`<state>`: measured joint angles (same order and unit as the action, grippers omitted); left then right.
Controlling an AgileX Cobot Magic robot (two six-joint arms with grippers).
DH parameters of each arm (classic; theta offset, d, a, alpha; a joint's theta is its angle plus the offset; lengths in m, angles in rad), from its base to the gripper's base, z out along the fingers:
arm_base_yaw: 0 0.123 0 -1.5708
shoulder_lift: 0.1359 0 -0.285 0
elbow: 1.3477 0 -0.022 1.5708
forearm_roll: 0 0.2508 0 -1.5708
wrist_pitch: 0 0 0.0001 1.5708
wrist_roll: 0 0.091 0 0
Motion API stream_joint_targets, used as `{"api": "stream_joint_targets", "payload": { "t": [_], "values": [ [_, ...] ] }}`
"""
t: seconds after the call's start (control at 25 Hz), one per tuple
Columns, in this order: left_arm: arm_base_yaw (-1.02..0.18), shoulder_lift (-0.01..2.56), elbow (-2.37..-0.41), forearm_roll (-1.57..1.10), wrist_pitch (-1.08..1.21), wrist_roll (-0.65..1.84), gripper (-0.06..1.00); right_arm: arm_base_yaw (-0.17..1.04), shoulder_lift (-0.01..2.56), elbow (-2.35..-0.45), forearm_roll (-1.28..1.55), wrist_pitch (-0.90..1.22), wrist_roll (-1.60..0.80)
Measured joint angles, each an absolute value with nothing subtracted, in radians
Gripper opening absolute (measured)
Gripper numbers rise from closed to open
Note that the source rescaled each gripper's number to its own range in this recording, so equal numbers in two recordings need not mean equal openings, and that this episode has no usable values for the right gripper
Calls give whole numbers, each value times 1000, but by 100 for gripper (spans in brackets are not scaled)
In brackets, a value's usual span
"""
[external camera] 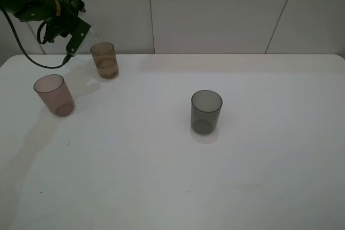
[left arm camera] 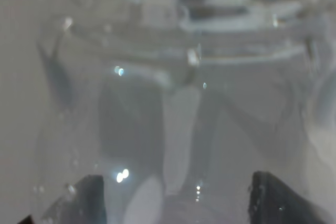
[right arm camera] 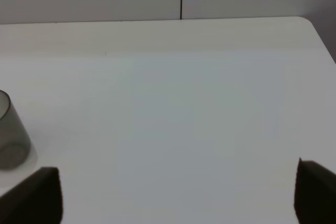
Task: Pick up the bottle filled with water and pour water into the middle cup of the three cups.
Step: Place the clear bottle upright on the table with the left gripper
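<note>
Looking down from the high camera shows the left gripper [external camera: 80, 29] at the far left corner of a white bench [external camera: 161, 176], holding the bottle [external camera: 91, 32] tipped over, its neck toward the middle cup [external camera: 104, 59], an amber tumbler just beside and below it. A pinkish-mauve cup [external camera: 54, 94] stands nearer on the left, and a dark grey cup [external camera: 206, 111] stands well apart to the right. The clear bottle is hard to make out against the wall, so I cannot tell whether its mouth sits over the amber rim. If it is off to one side, water would likely run down the outside onto the bench. A steeper tilt could send a gush that splashes out or rocks the light tumbler. From the left wrist, the bottle's clear wall and threaded neck fill the view. Two dark fingers [left arm camera: 86, 200] sit either side of it, clamped on its body and parted by the bottle's width. From the right wrist, the right gripper [right arm camera: 177, 174] hovers over the bench with its fingers [right arm camera: 39, 195] spread wide, holding nothing, and the dark grey cup [right arm camera: 10, 135] shows at the view's edge.
</note>
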<state>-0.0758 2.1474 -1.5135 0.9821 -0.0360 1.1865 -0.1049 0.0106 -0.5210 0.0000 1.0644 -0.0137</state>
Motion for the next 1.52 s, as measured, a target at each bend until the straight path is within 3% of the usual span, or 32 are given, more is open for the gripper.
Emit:
{"api": "stream_joint_targets", "payload": {
  "t": [0.92, 1.2, 1.52],
  "values": [
    [-78, 2122, -1512, 882, -33, 1152, 2, -105, 11, -521, 0, 1064, -14],
    [-115, 2042, -1485, 730, -12, 777, 2, -105, 11, -521, 0, 1064, -14],
    [-242, 1978, -1480, 554, -8, 88, 2, -105, 11, -521, 0, 1064, -14]
  ]
}}
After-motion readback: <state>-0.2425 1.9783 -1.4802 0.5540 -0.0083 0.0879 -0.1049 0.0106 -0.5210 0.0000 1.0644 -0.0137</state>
